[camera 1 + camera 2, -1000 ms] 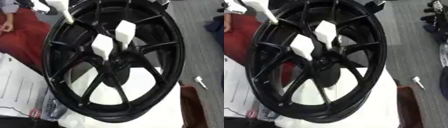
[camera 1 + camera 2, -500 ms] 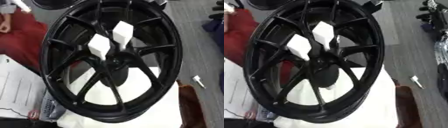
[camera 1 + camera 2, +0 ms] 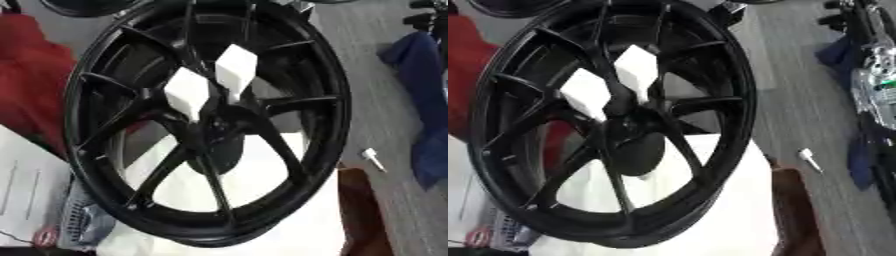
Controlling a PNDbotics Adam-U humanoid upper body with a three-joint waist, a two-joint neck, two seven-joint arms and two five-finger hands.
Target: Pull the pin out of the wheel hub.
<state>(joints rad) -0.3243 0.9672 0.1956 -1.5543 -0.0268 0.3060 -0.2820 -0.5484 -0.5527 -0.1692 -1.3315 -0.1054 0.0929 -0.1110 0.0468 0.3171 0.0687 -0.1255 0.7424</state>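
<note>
Wheel hub [image 3: 210, 125] stands tilted on the white-covered table [image 3: 293, 220]. Left pin [image 3: 186, 92] and right pin [image 3: 234, 70], both white, are stuck in beside its centre, same as a second ago. The white piece at the upper-left rim is gone. A small white bit [image 3: 373, 160] lies on the floor. Only my right hand shows, at the right edge, so I can't tell the left one's fingers.

Two white pins [image 3: 187, 93] in black wheel hub [image 3: 210, 125]
</note>
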